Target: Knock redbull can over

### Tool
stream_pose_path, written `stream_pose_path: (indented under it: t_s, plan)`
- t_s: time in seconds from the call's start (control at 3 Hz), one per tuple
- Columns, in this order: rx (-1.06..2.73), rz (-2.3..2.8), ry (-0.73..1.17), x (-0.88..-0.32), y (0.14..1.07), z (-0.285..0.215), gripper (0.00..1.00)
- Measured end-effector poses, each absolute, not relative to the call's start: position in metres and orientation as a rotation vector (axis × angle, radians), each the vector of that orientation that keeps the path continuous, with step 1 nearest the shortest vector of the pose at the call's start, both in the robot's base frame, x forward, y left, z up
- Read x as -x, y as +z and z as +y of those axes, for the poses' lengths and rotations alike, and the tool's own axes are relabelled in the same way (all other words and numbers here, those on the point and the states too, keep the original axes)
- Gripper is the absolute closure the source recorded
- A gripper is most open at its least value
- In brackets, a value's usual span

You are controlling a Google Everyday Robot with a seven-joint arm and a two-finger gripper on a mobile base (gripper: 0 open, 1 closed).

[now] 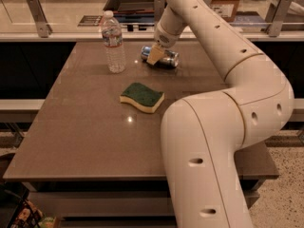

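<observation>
The redbull can (166,60), silver and blue, lies on its side on the brown table (85,127) near the far edge. My gripper (155,55) hangs at the end of the big white arm, just in front of the can's left part, its tan fingertip over the can. The arm covers part of the can.
A clear plastic water bottle (113,42) stands upright to the left of the can. A green and yellow sponge (142,97) lies in the middle of the table. My white arm (228,127) fills the right side. A counter with rails runs behind the table.
</observation>
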State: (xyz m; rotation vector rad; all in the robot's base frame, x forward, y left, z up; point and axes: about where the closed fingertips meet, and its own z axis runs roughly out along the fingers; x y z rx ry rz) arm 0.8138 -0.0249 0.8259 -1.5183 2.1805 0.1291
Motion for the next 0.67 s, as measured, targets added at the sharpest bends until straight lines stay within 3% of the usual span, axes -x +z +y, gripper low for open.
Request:
stream_pose_path:
  t_s: [0.33, 0.67]
  plan:
    - [1.519, 2.181, 0.129, -0.8138, 0.8281, -0.0247, 0.00]
    - [1.519, 2.181, 0.130, -0.8138, 0.8279, -0.0247, 0.00]
